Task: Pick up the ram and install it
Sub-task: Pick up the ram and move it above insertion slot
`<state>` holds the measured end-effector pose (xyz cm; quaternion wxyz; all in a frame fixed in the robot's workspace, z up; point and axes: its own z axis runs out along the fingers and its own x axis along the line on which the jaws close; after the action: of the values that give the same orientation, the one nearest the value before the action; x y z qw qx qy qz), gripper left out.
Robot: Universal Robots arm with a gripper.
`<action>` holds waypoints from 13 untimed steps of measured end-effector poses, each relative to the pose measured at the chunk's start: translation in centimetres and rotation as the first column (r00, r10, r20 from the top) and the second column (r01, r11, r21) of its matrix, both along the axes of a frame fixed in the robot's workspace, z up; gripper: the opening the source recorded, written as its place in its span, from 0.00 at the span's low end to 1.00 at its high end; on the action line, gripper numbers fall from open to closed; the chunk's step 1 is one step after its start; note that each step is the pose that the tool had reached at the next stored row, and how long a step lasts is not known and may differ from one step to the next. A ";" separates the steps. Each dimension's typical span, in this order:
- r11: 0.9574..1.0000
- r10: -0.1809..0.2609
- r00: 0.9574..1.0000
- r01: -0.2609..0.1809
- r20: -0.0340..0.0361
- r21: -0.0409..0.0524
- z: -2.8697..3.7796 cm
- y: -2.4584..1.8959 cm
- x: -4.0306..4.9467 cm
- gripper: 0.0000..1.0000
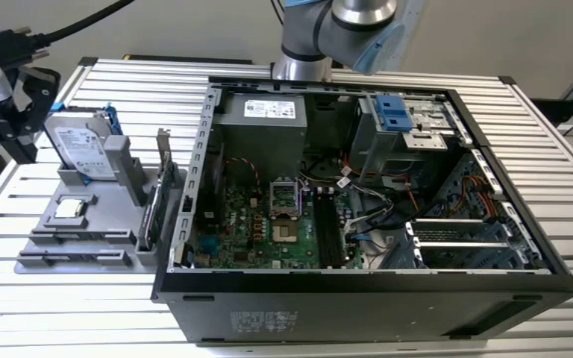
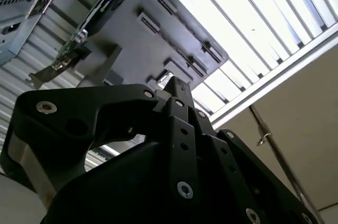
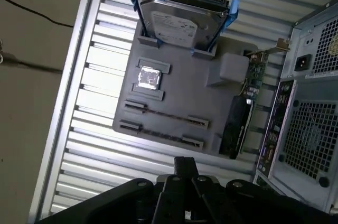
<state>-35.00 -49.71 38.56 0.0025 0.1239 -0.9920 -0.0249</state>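
Ram (image 3: 165,115) on grey tray (image 3: 179,84)

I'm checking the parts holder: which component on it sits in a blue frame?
The silver hard drive, propped up at one end; the small chip and upright card have no frame.

Silver-grey arm (image 1: 358,11), pale blue joint cap (image 1: 378,46); black gripper (image 2: 176,84), hex screws (image 2: 184,188).
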 end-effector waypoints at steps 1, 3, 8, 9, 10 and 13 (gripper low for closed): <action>1.000 0.020 1.000 -0.020 0.000 0.000 0.00 0.00 0.00 0.00; 0.998 0.057 0.998 -0.057 0.000 0.000 0.00 0.00 0.00 0.00; 0.989 0.147 0.989 -0.147 0.000 0.000 0.00 0.00 0.00 0.00; 0.986 0.165 0.986 -0.165 0.000 0.000 0.00 0.00 0.00 0.00; 0.983 0.182 0.983 -0.182 0.000 0.000 0.00 0.00 0.00 0.00; 0.972 0.236 0.972 -0.236 0.000 0.000 0.00 0.00 0.00 0.00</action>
<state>-35.00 -49.72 38.56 0.0055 0.2410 -0.9702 -0.0245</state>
